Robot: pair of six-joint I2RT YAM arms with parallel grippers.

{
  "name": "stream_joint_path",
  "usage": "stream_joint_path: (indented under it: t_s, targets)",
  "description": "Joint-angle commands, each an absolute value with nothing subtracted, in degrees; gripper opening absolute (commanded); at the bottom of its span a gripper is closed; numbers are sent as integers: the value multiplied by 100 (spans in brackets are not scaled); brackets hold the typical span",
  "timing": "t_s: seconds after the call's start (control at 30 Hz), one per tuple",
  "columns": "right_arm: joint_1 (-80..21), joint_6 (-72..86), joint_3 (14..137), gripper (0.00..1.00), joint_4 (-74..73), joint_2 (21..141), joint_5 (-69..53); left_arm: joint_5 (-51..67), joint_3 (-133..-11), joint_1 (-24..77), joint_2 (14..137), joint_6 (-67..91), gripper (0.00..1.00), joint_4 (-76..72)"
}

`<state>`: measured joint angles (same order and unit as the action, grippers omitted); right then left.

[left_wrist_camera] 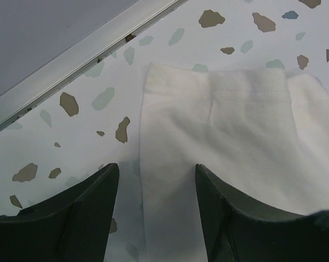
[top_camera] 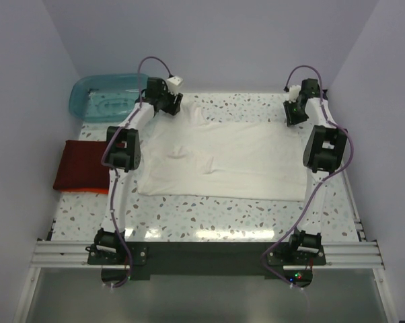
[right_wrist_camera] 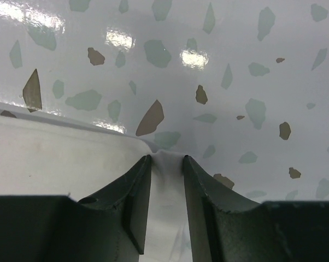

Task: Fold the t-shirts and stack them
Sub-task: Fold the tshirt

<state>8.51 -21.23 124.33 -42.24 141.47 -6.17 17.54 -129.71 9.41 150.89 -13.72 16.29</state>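
Cream-white t-shirt (top_camera: 236, 168) lies spread flat across the middle of the counter (top_camera: 209, 219), with both arms reaching to its far edge. Left gripper (left_wrist_camera: 156, 169): jaws well open, straddling the hem at the far-left corner, nothing held. Right gripper (right_wrist_camera: 167, 158): jaws narrowed onto a tongue of cloth at the far-right corner. I'd call this the opening fold, at the corner grab. Next, the left must close on its hem, then both lift together and carry that edge toward the near side. Dark red shirt (top_camera: 81, 165) sits folded at the left edge, orange shirt (top_camera: 81, 191) peeking out beneath. No labels or writing readable.
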Motion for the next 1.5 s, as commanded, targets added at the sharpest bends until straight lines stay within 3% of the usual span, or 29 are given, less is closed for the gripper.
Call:
stream_joint_path:
  t_s: [0.0, 0.13, 0.27, 0.43, 0.47, 0.57, 0.97, 1.47]
  targets:
    - [844, -2162, 12621, 33, -4482, 14300, -598, 1644, -13473, 976, 15328, -1634, 63, 1906]
    - [844, -2188, 12665, 24, -4562, 14309, -642, 1705, -13298, 976, 15425, -1863, 58, 2056]
    - [844, -2241, 12674, 17, -4641, 14326, -694, 1845, -13386, 941, 15504, -1846, 44, 2198]
    - [853, -2276, 12797, 0, -4816, 14379, -809, 2267, -13325, 932, 15452, -2074, 27, 2320]
    - [844, -2294, 12779, 0, -4825, 14362, -861, 2285, -13281, 932, 15416, -2066, 17, 2233]
    - [853, -2329, 12718, 0, -4825, 14274, -966, 2320, -12982, 888, 15197, -1934, 0, 1813]
    - [861, -2364, 12393, 0, -4421, 13632, -1239, 2540, -11760, 844, 13843, -1934, 0, 502]
    - [914, -2417, 11997, 0, -4280, 13105, -1362, 2786, -11347, 791, 13298, -1872, 0, 325]
